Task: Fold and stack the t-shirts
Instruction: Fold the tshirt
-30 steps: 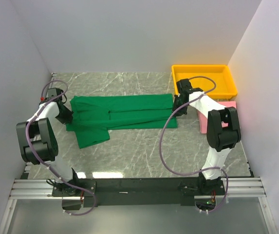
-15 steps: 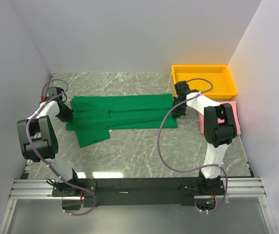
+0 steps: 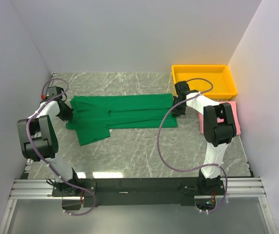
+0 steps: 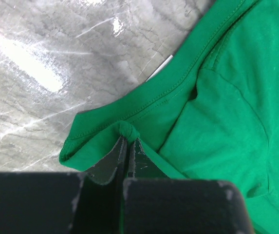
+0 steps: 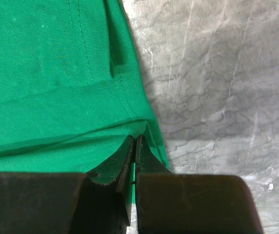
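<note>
Grey marble table (image 3: 139,151), white walls on three sides. Dark green t-shirt (image 3: 124,109) lies flat across mid-table, one sleeve pointing toward the near edge. Pink t-shirt (image 3: 232,106) lies at the right wall, just in front of the yellow tray (image 3: 205,68), partly hidden by the right arm.

Left gripper (image 4: 128,141): fingers together, pinching a small fold of the green shirt's left edge.

Right gripper (image 5: 133,142): fingers together, clamped on the hem at the shirt's right edge.

Versus 1.0 s ago: right elbow drawn slightly farther in; both grips and shirt outline unchanged.
</note>
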`<act>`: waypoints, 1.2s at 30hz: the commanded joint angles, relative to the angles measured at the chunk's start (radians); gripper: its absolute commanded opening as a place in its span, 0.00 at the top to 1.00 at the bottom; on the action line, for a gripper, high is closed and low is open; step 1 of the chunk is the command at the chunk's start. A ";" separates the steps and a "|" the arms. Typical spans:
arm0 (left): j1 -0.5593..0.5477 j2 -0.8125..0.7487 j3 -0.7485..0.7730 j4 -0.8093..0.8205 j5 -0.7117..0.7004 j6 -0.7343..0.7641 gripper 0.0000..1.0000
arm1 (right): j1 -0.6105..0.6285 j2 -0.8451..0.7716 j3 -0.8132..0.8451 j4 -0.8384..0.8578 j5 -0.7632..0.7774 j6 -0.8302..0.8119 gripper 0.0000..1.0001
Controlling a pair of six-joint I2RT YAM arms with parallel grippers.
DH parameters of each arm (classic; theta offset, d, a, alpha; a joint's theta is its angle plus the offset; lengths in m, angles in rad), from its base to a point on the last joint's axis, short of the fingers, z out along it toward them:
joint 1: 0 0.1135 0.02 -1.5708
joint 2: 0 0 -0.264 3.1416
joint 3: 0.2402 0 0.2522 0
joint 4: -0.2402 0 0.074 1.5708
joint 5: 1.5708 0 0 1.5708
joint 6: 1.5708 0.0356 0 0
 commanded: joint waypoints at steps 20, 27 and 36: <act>0.004 -0.241 -0.046 -0.028 -0.097 -0.005 0.24 | -0.006 -0.193 -0.041 0.009 0.035 -0.031 0.49; -0.155 -0.454 -0.189 -0.100 -0.177 -0.012 0.07 | 0.030 -0.396 -0.193 0.028 0.021 -0.023 0.39; -0.350 -0.546 -0.417 -0.085 -0.161 -0.101 0.36 | 0.141 -0.598 -0.388 0.058 -0.008 -0.011 0.39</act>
